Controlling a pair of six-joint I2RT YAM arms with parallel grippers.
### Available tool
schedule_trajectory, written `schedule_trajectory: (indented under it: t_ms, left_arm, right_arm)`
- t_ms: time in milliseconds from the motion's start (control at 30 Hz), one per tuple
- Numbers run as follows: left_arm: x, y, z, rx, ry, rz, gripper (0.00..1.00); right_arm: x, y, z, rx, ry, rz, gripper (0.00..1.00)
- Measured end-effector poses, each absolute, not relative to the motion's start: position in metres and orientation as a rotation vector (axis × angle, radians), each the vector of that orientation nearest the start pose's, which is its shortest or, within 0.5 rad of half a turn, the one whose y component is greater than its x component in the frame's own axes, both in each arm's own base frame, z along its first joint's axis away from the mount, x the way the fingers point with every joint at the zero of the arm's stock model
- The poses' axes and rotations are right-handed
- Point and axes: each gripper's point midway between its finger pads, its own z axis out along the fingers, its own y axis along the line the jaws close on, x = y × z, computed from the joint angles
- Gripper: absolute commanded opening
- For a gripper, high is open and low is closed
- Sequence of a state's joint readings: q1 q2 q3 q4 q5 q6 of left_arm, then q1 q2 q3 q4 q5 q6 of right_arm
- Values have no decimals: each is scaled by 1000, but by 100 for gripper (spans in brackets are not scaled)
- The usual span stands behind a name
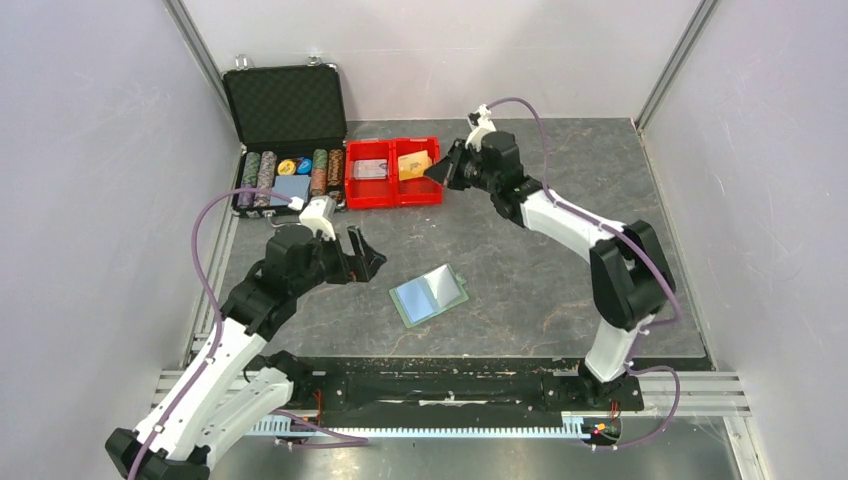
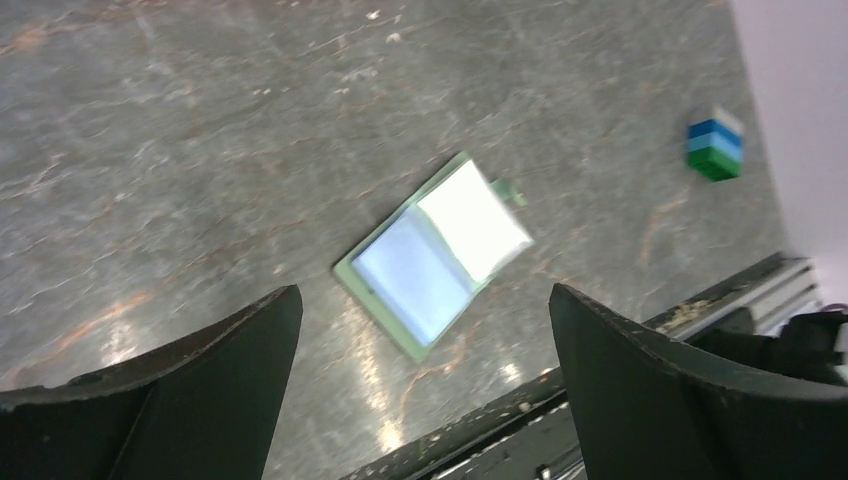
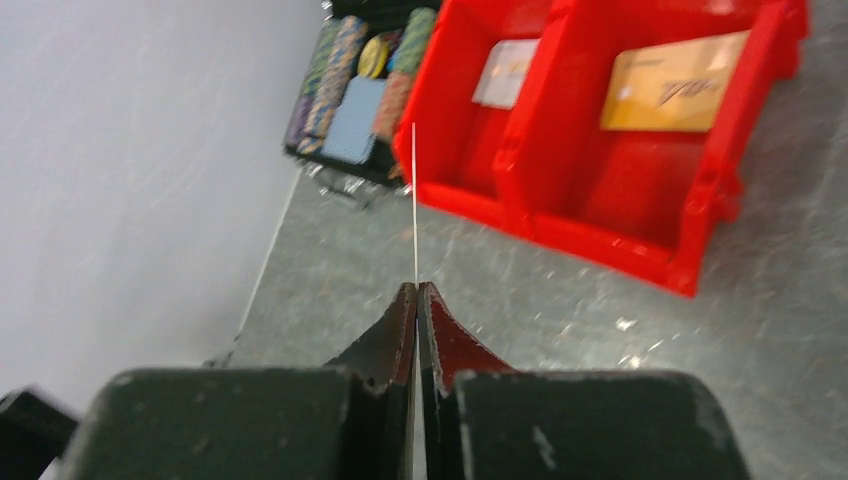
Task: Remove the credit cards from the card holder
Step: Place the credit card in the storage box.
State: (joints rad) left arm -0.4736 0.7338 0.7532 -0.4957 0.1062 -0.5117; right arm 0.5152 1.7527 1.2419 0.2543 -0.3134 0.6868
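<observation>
The card holder [image 1: 428, 295] lies open and flat on the table, its pale blue pockets [image 2: 435, 262] facing up. My left gripper [image 1: 365, 255] hovers to its left, open wide with nothing between its fingers [image 2: 200, 380]. My right gripper [image 1: 437, 172] is at the red bin's right end, shut on a thin credit card [image 3: 414, 200] seen edge-on as a white line. An orange credit card [image 3: 675, 82] lies in the bin's right compartment. A whitish-grey one [image 3: 505, 72] lies in the left compartment.
The red two-compartment bin [image 1: 393, 192] stands at the back of the table. An open black poker-chip case [image 1: 285, 150] sits to its left. A small blue and green block [image 2: 715, 148] lies near the right wall in the left wrist view.
</observation>
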Motion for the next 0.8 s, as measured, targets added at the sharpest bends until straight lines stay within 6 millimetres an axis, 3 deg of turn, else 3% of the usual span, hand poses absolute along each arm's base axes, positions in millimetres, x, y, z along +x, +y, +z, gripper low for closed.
schedule_trajectory:
  t_ms: [133,300,500,800]
  left_arm:
    - [212,-142,202,55,2147,-625,100]
    - [207,-134,208,57,2118,-600,100]
    - [206,-131,209,51,2111,-588,100]
    - [204,-130,208,50,2114,-584,100]
  right_arm:
    - [457,330,202,-64,1999,989,0]
    - [485,329,172,-55,2038,886,0]
    - [508,333,135,-36,2088,835,0]
    - [533,344,115,4,2101,849,0]
